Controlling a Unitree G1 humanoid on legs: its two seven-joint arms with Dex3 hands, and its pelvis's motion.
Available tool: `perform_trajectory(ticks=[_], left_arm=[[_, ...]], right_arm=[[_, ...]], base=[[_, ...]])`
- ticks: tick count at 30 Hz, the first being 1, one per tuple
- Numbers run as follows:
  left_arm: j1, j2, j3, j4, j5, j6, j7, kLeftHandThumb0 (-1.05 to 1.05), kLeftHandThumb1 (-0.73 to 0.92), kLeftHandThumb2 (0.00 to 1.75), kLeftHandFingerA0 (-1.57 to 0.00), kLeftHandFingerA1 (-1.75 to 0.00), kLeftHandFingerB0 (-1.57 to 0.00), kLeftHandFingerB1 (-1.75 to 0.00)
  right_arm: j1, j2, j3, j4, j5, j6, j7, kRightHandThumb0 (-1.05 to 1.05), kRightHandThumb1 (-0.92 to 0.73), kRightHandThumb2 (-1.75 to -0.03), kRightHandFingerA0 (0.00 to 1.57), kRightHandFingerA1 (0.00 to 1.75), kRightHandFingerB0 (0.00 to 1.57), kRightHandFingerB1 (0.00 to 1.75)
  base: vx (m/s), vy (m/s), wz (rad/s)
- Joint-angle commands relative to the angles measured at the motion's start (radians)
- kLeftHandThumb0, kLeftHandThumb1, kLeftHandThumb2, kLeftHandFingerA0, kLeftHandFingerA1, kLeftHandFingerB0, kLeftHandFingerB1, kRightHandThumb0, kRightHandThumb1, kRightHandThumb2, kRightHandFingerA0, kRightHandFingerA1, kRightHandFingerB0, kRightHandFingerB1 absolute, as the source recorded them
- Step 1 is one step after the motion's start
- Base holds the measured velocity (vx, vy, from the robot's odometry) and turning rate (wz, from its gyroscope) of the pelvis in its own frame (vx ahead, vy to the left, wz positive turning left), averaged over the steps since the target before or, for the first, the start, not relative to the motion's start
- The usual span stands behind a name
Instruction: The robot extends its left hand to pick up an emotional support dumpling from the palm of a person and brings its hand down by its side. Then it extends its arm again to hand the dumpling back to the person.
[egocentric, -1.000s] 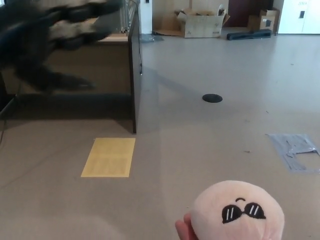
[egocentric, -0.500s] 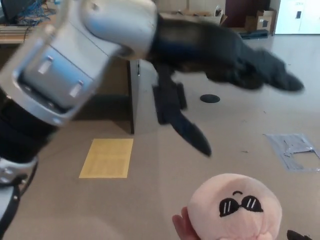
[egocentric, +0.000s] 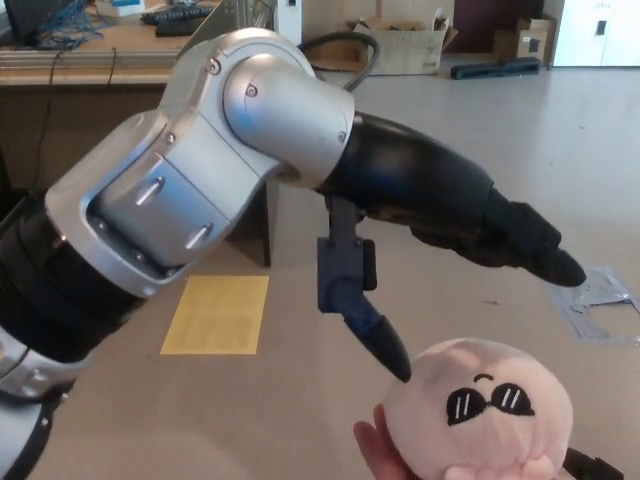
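Since half a second ago: the left arm has swung lower and sharper into frame; the left hand (egocentric: 440, 250) now hangs directly above the dumpling (egocentric: 478, 415), no longer blurred.
Head view, hand: the fingers (egocentric: 530, 248) are spread and hold nothing; the thumb tip sits just beside the plush's upper left edge, contact uncertain, while the two thick fingers reach out past its right side.
Head view, dumpling: it rests low in frame on a person's hand (egocentric: 372, 450), only fingertips showing beneath it.
Right hand: only a black fingertip in view at lower right, beside the dumpling.
Risk: the fingers may close too far right of the plush and graze it, judging by their overshoot.
Risk: the thumb could nudge the round toy off the palm, since nothing braces it.
Risk: a squeeze might catch the person's fingertips under the plush.
Look of the dumpling: pale pink, rounded, soft pile, a stitched black sunglasses face with one raised brow, facing the camera.
Background: a yellow sheet (egocentric: 217, 314) lies on the floor.
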Motion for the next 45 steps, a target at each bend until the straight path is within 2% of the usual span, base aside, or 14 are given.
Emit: perform_trajectory(ticks=[1, 2, 7, 10, 11, 13, 20, 21, 24, 27, 32, 39, 41, 45], left_arm=[[0.014, 0.015, -0.008, -0.023, 0.055, 0.014, -0.052, -0.85, 0.41, 0.54, 0.0, 0.0, 0.0, 0.0], [0.014, 0.014, -0.007, -0.026, 0.058, 0.02, -0.057, -0.89, 0.38, 0.63, 0.0, 0.0, 0.0, 0.0], [0.0, 0.001, -0.004, -0.035, 0.049, 0.034, -0.093, -0.92, 0.37, 0.64, 0.0, 0.0, 0.0, 0.0], [-0.003, -0.005, 0.001, -0.05, 0.043, 0.049, -0.111, -0.89, 0.43, 0.56, 0.0, 0.0, 0.0, 0.0], [-0.001, -0.007, 0.002, -0.058, 0.041, 0.05, -0.116, -0.85, 0.43, 0.55, 0.0, 0.0, 0.0, 0.0], [0.008, -0.011, 0.001, -0.072, 0.04, 0.052, -0.116, -0.9, 0.39, 0.61, 0.0, 0.0, 0.0, 0.0], [0.036, -0.023, -0.012, -0.114, 0.062, 0.106, -0.11, -0.84, 0.41, 0.54, 0.0, 0.0, 0.0, 0.0], [0.039, -0.024, -0.015, -0.121, 0.069, 0.111, -0.105, -0.64, 0.37, 0.82, 0.0, -0.06, 0.0, 0.0], [0.049, -0.028, -0.022, -0.136, 0.086, 0.111, -0.096, -0.66, 0.38, 0.83, 0.0, -0.07, 0.0, 0.0], [0.061, -0.034, -0.024, -0.141, 0.096, 0.114, -0.09, -0.86, 0.39, 0.6, 0.0, 0.0, 0.0, -0.01], [0.144, -0.057, -0.014, -0.157, 0.146, 0.053, -0.003, -0.64, 0.35, 0.85, 0.0, -0.09, 0.0, 0.0], [0.242, -0.057, -0.031, -0.136, 0.284, -0.181, 0.138, -0.69, 0.24, 0.91, -0.02, -0.12, 0.0, -0.04], [0.251, -0.061, -0.033, -0.127, 0.296, -0.2, 0.15, -1.05, 0.51, 0.72, 0.0, -0.29, 0.0, -0.1], [0.279, -0.073, -0.044, -0.111, 0.341, -0.249, 0.196, -1.05, 0.35, 0.94, -0.03, -0.16, 0.0, -0.07]], right_arm=[[-0.015, -0.023, 0.002, 0.011, -0.004, -0.01, -0.013, -0.57, -0.37, -0.76, 0.02, 0.29, 0.02, 0.21], [-0.015, -0.023, 0.004, 0.01, -0.008, -0.008, -0.021, -0.56, -0.51, -0.56, 0.06, 0.29, 0.02, 0.24], [-0.021, -0.029, 0.014, 0.003, -0.017, 0.021, -0.033, -0.54, -0.52, -0.58, 0.08, 0.3, 0.06, 0.21], [-0.022, -0.038, 0.025, 0.037, -0.019, -0.085, -0.006, -0.28, -0.42, -0.95, 0.07, 0.52, 0.06, 0.5], [-0.027, -0.033, 0.011, 0.055, 0.008, -0.111, 0.028, -0.45, -0.56, -0.57, 0.49, 0.41, 0.45, 0.36], [-0.037, -0.046, 0.027, 0.074, -0.017, -0.116, 0.02, -0.47, -0.61, -0.59, 0.68, 0.44, 0.6, 0.4], [-0.043, -0.052, 0.037, 0.082, -0.022, -0.166, 0.017, -0.51, -0.64, -0.6, 0.62, 0.47, 0.5, 0.36], [-0.048, -0.051, 0.037, 0.076, -0.02, -0.146, 0.017, -0.52, -0.64, -0.6, 0.62, 0.47, 0.51, 0.37], [-0.062, -0.045, 0.016, 0.07, 0.023, -0.047, 0.06, -0.53, -0.66, -0.6, 0.59, 0.42, 0.52, 0.38], [-0.057, -0.053, 0.03, 0.069, -0.003, -0.077, 0.047, -0.53, -0.7, -0.61, 0.61, 0.43, 0.53, 0.38], [-0.051, -0.055, 0.032, 0.056, -0.007, -0.083, 0.049, -0.55, -0.72, -0.63, 0.6, 0.43, 0.54, 0.38], [-0.047, -0.054, 0.033, 0.052, -0.008, -0.082, 0.05, -0.55, -0.72, -0.63, 0.6, 0.43, 0.54, 0.38], [-0.047, -0.055, 0.032, 0.051, -0.008, -0.082, 0.051, -0.55, -0.72, -0.63, 0.6, 0.43, 0.54, 0.38], [-0.052, -0.057, 0.031, 0.049, -0.008, -0.079, 0.051, -0.55, -0.72, -0.63, 0.6, 0.43, 0.54, 0.38]], base=[[0.0, 0.0, 0.0], [0.0, 0.0, 0.0], [0.0, 0.0, 0.0], [0.0, 0.0, 0.0], [0.0, 0.0, 0.0], [0.0, 0.0, 0.0], [0.0, 0.0, 0.0], [0.0, 0.0, 0.0], [0.0, 0.0, 0.0], [0.0, 0.0, 0.0], [0.0, 0.0, 0.0], [0.0, 0.0, 0.0], [0.0, 0.0, 0.0], [0.0, 0.0, 0.0]])
